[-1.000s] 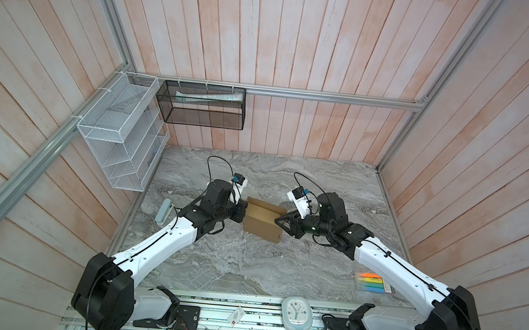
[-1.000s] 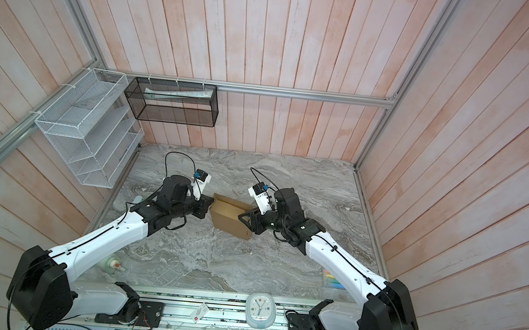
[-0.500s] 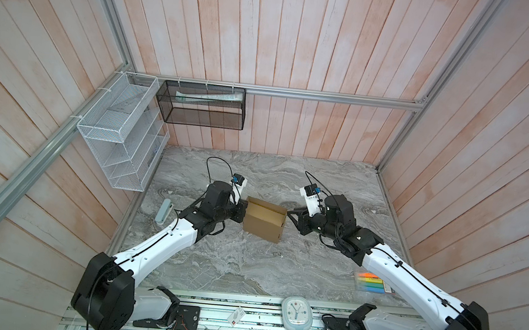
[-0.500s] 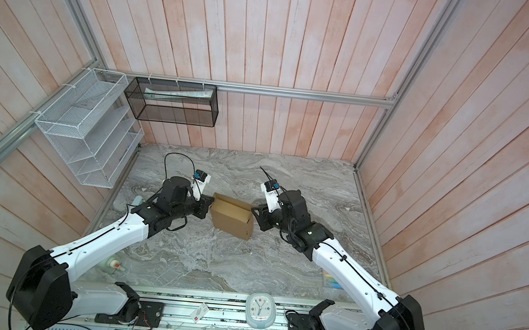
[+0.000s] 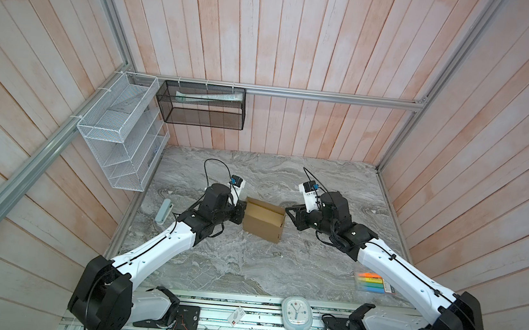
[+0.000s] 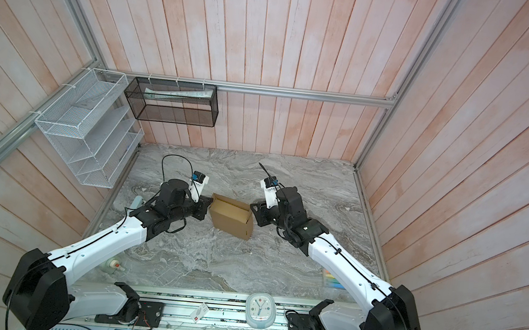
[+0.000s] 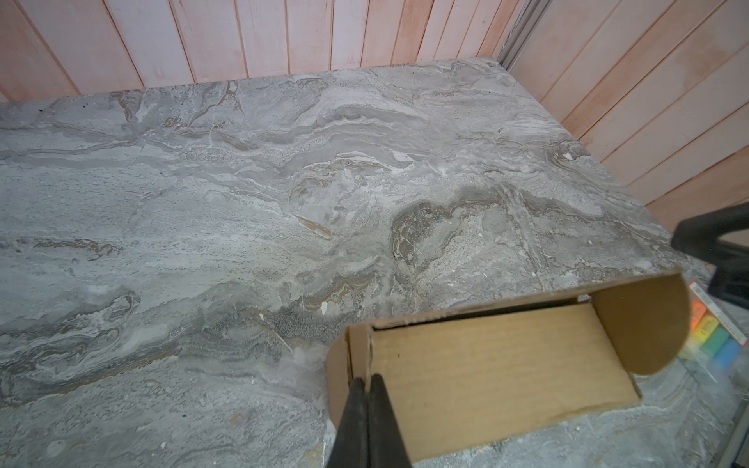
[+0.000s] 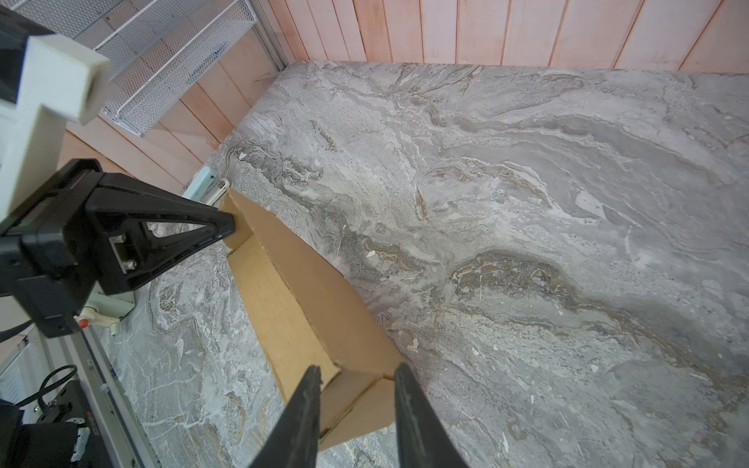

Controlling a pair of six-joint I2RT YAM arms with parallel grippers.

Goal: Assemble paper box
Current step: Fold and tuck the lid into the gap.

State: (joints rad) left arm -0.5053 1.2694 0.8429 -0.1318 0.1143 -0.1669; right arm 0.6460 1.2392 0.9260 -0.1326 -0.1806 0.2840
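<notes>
Clock (image 5: 296, 313) sits on the front rail, well nearer than the box (image 5: 264, 221). A pack of coloured markers (image 5: 371, 282) lies on the table (image 5: 245, 271), nearer than the box, on the right arm's side.

The box is brown cardboard with its top open. It stands mid-table between the two arms in both top views.

Left gripper (image 7: 367, 381): jaws clenched, pinching the box's end wall between the fingers.

Right gripper (image 8: 357, 368): jaws partly apart, astride the corner at the box's other end. Cannot tell whether either finger touches the cardboard.

Beyond the box, a white wire rack (image 5: 118, 137) and a black mesh basket (image 5: 202, 105) hang on the walls.

Against one second ago: the right gripper, then pressed in at the box's end, now stands back at that end. The box and the left gripper are unmoved.
</notes>
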